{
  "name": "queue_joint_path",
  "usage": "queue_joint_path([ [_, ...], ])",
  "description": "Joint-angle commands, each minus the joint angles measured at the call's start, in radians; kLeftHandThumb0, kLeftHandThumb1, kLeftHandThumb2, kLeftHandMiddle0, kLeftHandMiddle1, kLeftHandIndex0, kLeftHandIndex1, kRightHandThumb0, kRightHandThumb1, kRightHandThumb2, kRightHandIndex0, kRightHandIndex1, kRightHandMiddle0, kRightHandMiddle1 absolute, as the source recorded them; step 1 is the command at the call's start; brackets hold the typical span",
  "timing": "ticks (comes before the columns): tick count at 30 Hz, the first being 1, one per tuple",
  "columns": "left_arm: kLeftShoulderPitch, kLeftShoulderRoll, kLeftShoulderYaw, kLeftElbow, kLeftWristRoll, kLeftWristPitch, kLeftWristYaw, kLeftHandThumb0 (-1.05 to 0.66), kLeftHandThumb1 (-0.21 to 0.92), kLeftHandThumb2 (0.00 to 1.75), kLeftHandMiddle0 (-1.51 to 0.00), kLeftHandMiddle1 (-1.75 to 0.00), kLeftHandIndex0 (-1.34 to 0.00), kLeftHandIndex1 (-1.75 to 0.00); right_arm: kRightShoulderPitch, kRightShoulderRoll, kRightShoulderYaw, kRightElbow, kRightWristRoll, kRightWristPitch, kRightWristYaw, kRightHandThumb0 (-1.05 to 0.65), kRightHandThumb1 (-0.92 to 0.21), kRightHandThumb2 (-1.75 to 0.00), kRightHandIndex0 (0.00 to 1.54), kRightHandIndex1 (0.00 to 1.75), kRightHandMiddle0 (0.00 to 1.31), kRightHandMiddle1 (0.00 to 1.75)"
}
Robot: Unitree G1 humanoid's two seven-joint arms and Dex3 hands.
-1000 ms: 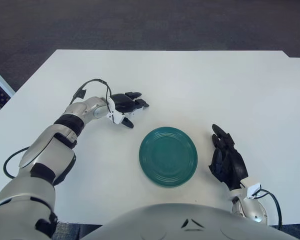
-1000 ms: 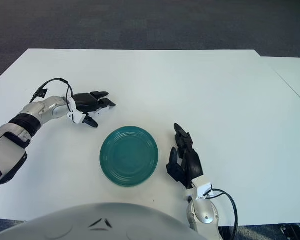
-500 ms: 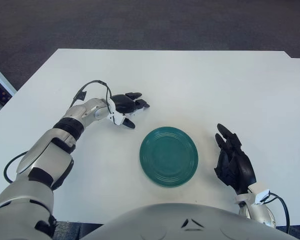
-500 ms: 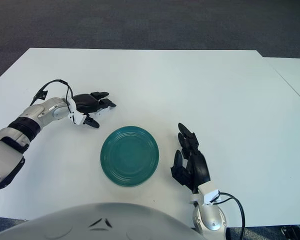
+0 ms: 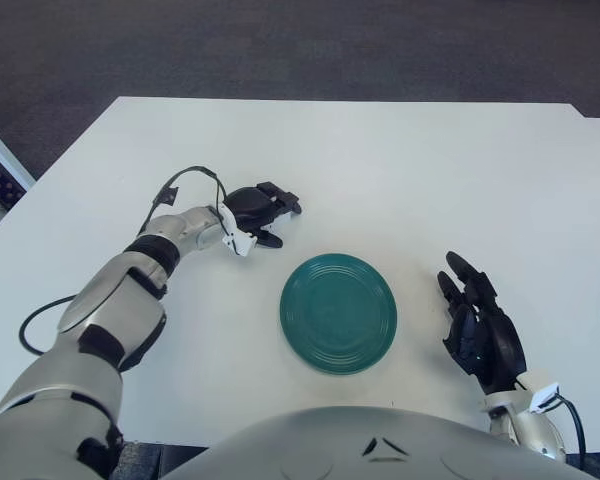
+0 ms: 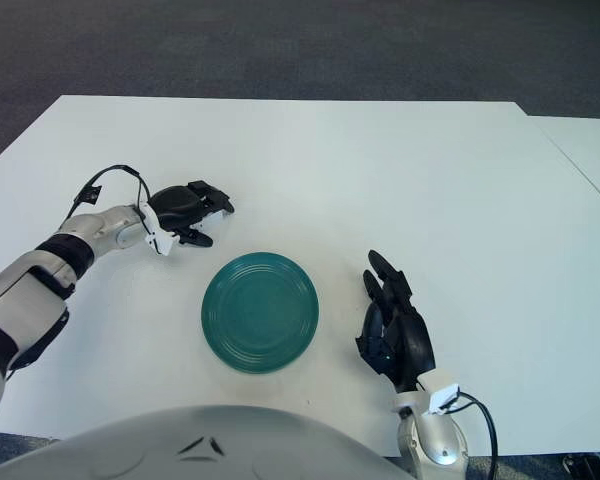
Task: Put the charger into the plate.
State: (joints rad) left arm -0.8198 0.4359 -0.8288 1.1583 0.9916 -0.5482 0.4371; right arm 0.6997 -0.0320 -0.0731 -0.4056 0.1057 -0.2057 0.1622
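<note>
Left hand [image 5: 258,214] sat left of centre, above-left of the green plate [image 5: 338,312], fingers curled; whether they gripped the charger I could not tell. My right hand [image 5: 483,333] showed lower right beside the plate, fingers extended, holding nothing.

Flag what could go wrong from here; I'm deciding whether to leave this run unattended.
1. No charger can be made out at the left hand, so its hold is uncertain; it could move off with nothing.
2. The green plate lies apart from that hand, nearer the robot; a weak hold could drop the charger on the table short of it.
The right hand shows idle right of the plate.
</note>
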Motion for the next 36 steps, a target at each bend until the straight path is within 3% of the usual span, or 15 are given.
queue_joint_path([
  [1,0.023,-0.028,-0.134,0.079,0.159,0.057,0.201,-0.15,0.61,0.88,-0.36,-1.68,-0.35,-1.65,0.042,-0.037,-0.048,0.026,0.033,0.013,0.018,-1.00,-0.92,-0.96,0.22,0.02,0.00,0.45],
  [3,0.018,-0.034,-0.154,0.086,0.177,0.068,0.264,-0.07,0.52,1.02,-0.40,-1.72,-0.40,-1.65,0.041,-0.041,-0.060,0.034,0.037,0.011,0.028,-0.99,-0.92,-0.97,0.23,0.02,0.00,0.46],
  [9,0.010,-0.038,-0.134,0.087,0.137,0.058,0.294,-0.01,0.42,1.19,-0.47,-1.74,-0.41,-1.71,0.027,-0.044,-0.088,0.046,0.071,0.023,0.064,-0.96,-0.92,-0.98,0.24,0.01,0.00,0.46],
  [21,0.016,-0.059,-0.117,0.115,0.107,0.067,0.369,0.00,0.34,1.30,-0.55,-1.74,-0.41,-1.75,0.000,-0.032,-0.115,0.072,0.077,0.014,0.084,-0.94,-0.92,-1.00,0.21,0.00,0.00,0.43],
  [36,0.027,-0.055,-0.104,0.104,0.089,0.070,0.420,0.00,0.33,1.30,-0.60,-1.71,-0.39,-1.75,-0.035,-0.034,-0.118,0.124,0.064,-0.009,0.078,-0.91,-0.92,-1.00,0.23,0.00,0.00,0.47],
])
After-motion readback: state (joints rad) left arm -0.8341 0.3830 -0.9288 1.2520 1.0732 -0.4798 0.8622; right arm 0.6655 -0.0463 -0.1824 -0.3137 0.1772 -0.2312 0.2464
